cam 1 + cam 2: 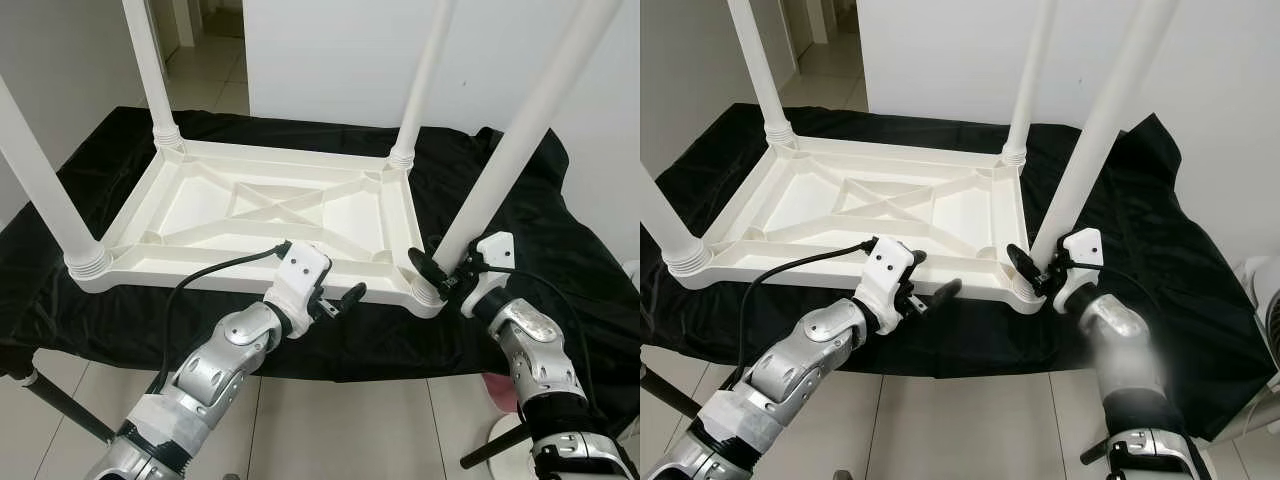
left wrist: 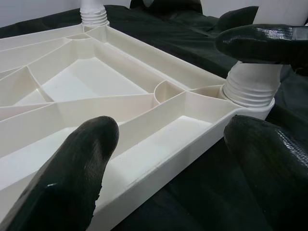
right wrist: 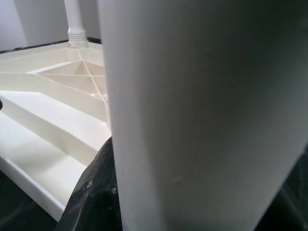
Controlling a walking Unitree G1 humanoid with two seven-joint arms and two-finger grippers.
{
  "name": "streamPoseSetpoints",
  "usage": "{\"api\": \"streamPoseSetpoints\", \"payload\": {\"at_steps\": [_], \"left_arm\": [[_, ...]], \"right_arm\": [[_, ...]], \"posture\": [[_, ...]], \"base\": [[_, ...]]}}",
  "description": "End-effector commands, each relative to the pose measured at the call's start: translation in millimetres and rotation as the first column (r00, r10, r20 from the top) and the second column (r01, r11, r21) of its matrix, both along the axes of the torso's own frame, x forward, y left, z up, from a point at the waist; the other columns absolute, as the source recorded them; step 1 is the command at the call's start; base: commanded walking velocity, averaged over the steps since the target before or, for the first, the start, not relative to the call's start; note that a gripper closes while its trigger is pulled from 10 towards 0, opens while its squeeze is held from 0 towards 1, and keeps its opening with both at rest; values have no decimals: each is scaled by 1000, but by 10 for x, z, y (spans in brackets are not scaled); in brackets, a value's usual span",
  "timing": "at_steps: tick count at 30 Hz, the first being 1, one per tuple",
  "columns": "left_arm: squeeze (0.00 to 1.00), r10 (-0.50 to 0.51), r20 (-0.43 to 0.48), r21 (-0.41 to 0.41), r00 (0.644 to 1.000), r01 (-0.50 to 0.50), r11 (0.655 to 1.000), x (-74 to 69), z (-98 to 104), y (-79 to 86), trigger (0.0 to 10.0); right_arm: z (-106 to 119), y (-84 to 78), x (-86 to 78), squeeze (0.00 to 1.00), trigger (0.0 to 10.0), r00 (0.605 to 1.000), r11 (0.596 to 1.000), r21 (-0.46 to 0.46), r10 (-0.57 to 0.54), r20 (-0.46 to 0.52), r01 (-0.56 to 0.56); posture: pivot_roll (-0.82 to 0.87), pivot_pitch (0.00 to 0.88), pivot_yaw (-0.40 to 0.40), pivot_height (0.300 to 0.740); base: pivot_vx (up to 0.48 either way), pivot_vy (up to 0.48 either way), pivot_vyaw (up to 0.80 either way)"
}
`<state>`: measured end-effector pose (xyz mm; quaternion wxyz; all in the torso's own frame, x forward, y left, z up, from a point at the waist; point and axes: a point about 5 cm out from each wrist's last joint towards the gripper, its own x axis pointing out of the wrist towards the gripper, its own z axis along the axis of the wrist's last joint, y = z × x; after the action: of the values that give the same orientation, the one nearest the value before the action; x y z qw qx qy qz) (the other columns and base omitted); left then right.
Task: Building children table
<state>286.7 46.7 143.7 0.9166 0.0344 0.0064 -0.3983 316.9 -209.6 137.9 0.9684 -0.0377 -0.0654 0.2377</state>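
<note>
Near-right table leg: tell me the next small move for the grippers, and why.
Probably twist the near-right leg with the right gripper, whose fingers close round its base, to seat it in the corner socket. It leans outward, while the far legs stand straighter. The left gripper, open at the tabletop's near rim, could close there to steady it.

Upturned white table [image 1: 270,215] on black cloth [image 1: 560,240]; right gripper [image 1: 437,272] clasps its near leg [image 1: 520,140]; left gripper [image 1: 335,300] open.

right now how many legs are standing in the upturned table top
4: far left leg, far right leg, near left leg, and near right leg, with the right gripper at its base.
</note>
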Motion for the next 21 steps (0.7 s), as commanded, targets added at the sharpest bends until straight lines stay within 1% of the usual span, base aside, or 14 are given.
{"api": "streamPoseSetpoints", "payload": {"at_steps": [1, 2, 5, 7, 8, 11, 12, 14, 15, 17, 18, 19, 20, 21], "left_arm": [[0, -165, -26, 3, 986, 165, 986, -83, -27, -47, 10000], [0, -166, -26, 2, 986, 166, 986, -83, -27, -47, 10000], [0, -167, -26, 2, 986, 167, 986, -84, -27, -46, 10000], [0, -166, -31, -3, 986, 166, 986, -83, -25, -38, 10000], [0, -166, -31, -3, 986, 166, 986, -83, -25, -38, 10000], [0, -166, -33, -6, 986, 165, 986, -89, -18, -33, 10000], [0, -166, -33, -6, 986, 165, 986, -89, -18, -33, 10000], [0, -162, -33, -5, 986, 162, 987, -82, -17, -29, 10000], [0, -162, -33, -5, 986, 162, 987, -82, -17, -29, 10000], [0, -160, -32, -5, 987, 160, 987, -76, -15, -26, 10000], [0, -155, -27, -2, 988, 155, 988, -53, -8, -17, 10000], [0, -153, -24, -1, 988, 153, 988, -45, -6, -14, 10000], [0, -153, -24, -1, 988, 153, 988, -45, -6, -14, 10000], [0, -151, -22, 0, 988, 151, 988, -37, -4, -10, 10000]], "right_arm": [[-83, -45, -27, 0, 10000, 998, 998, 23, -49, -43, 50], [-90, -51, -2, 0, 10000, 992, 994, 27, -107, -60, 109], [-96, -56, 14, 0, 10000, 986, 988, 28, -147, -73, 149], [-74, -22, 45, 0, 10000, 970, 970, 77, -222, -94, 230], [-74, -22, 45, 0, 10000, 970, 970, 77, -222, -94, 230], [-59, 5, 83, 0, 10000, 912, 901, 164, -380, -151, 402], [-59, 5, 83, 0, 10000, 912, 901, 164, -380, -151, 402], [-60, 40, 84, 0, 10000, 878, 863, 173, -450, -161, 474], [-60, 40, 84, 0, 10000, 878, 863, 173, -450, -161, 474], [-62, 64, 82, 0, 10000, 864, 848, 170, -478, -160, 501], [-98, 135, 69, 0, 10000, 802, 782, 182, -568, -185, 596], [-120, 164, 63, 0, 10000, 777, 754, 189, -596, -204, 629], [-120, 164, 63, 0, 10000, 777, 754, 189, -596, -204, 629], [-132, 198, 58, 0, 10000, 755, 732, 189, -620, -214, 654]], "posture": [[-4, 5, -29, 740], [-6, 6, -28, 740], [-6, 6, -28, 740], [-7, 8, -25, 740], [-7, 8, -25, 740], [0, 6, -25, 740], [0, 6, -25, 740], [4, 3, -26, 740], [4, 3, -26, 740], [4, 2, -26, 740], [9, 0, -28, 740], [9, 0, -28, 740], [9, 0, -28, 740], [11, 0, -26, 740]], "base": [[0, 0, 0], [0, 0, 0], [0, 0, 0], [0, 0, 0], [0, 0, 0], [0, 0, 0], [0, 0, 0], [0, 0, 0], [0, 0, 0], [0, 0, 0], [0, 0, 0], [0, 0, 0], [0, 0, 0], [0, 0, 0]]}}
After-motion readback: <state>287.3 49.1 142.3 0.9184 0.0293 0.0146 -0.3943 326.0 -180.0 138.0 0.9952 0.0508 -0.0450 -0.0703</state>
